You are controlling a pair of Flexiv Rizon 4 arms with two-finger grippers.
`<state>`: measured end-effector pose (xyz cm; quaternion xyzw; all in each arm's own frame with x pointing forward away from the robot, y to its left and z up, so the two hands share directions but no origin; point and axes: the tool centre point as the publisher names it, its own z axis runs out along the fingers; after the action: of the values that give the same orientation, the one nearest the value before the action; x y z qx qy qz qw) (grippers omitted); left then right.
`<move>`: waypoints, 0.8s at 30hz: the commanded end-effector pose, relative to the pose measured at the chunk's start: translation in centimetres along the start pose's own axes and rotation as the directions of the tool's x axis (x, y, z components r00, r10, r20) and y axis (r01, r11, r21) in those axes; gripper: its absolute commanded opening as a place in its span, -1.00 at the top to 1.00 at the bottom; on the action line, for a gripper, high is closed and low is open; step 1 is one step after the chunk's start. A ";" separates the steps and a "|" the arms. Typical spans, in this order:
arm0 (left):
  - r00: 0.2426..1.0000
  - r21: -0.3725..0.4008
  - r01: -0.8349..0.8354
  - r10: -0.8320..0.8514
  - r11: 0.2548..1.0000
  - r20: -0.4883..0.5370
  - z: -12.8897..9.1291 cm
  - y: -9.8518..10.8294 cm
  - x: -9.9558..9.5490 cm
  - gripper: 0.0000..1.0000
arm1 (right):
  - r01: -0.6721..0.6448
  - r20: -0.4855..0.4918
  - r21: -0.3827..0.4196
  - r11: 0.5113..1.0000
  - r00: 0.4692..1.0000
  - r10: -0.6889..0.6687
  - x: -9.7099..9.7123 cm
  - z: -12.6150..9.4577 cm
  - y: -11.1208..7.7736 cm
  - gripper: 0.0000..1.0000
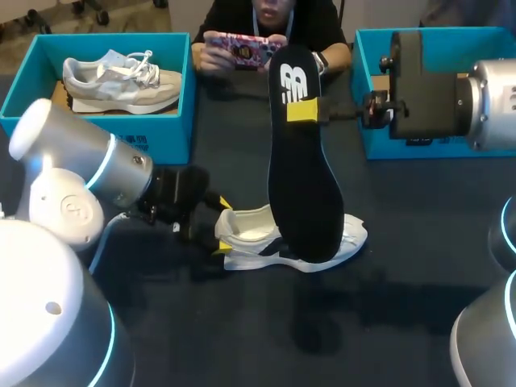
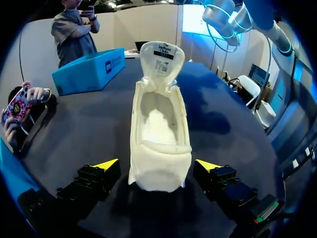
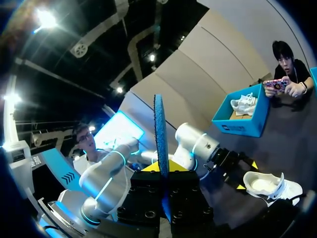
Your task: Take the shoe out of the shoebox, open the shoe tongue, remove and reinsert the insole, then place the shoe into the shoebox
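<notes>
head view: the black insole (image 1: 302, 177) stands on end at the centre of the bench (image 1: 242, 339), pinched near its upper end by the right gripper (image 1: 302, 110), and covers the middle of the white shoe (image 1: 250, 234) behind it. only the heel, toward 9 o'clock, and the toe, toward 3 o'clock, stay in sight. the right arm's dark body blocks much of the teal shoebox (image 1: 375, 141) at 2 o'clock, so its contents cannot be made out. the left gripper (image 1: 219, 226) sits at the shoe's heel, its black fingers hard to pick out against the dark bench top. at 10 o'clock a second teal shoebox (image 1: 161, 137) holds a second shoe (image 1: 121, 81), grey and white, laces up.

left wrist view: the shoe (image 2: 161, 124) lies heel-first between the fingers of the left gripper (image 2: 157, 164). the yellow fingertips (image 2: 106, 163) are spread wide, one just off each side of the heel. the tongue (image 2: 162, 59) is pulled up and back, a printed label on its underside. the cream lining looks soft and padded, and the footbed is bare.

right wrist view: the insole (image 3: 159, 129) shows only edge-on, a thin blue-black strip rising from the clamped yellow tips of the right gripper (image 3: 161, 166). ahead lie the shoe (image 3: 270, 186) and the left gripper (image 3: 237, 171) at its heel.
</notes>
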<state>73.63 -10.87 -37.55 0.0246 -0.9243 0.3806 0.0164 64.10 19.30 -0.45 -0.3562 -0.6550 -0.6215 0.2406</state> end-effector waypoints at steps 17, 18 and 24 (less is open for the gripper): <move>1.000 -0.424 0.001 0.004 0.906 0.011 -2.9 -4.2 -0.6 -1.00 | -0.002 0.001 0.000 1.000 1.000 0.002 0.0 0.4 0.1 1.00; 1.000 -0.443 0.000 0.007 0.897 0.013 -2.9 -4.5 -0.7 -1.00 | -0.002 0.001 0.000 1.000 1.000 0.002 0.0 0.4 0.1 1.00; 0.999 -0.530 -0.009 0.028 0.848 0.027 -3.3 -5.2 -0.9 -1.00 | -0.002 0.001 0.000 1.000 1.000 0.002 0.0 0.4 0.1 1.00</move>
<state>74.78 -11.82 -32.13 0.0167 -0.9766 0.2144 0.0043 64.11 19.30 -0.44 -0.3563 -0.6550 -0.6214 0.2406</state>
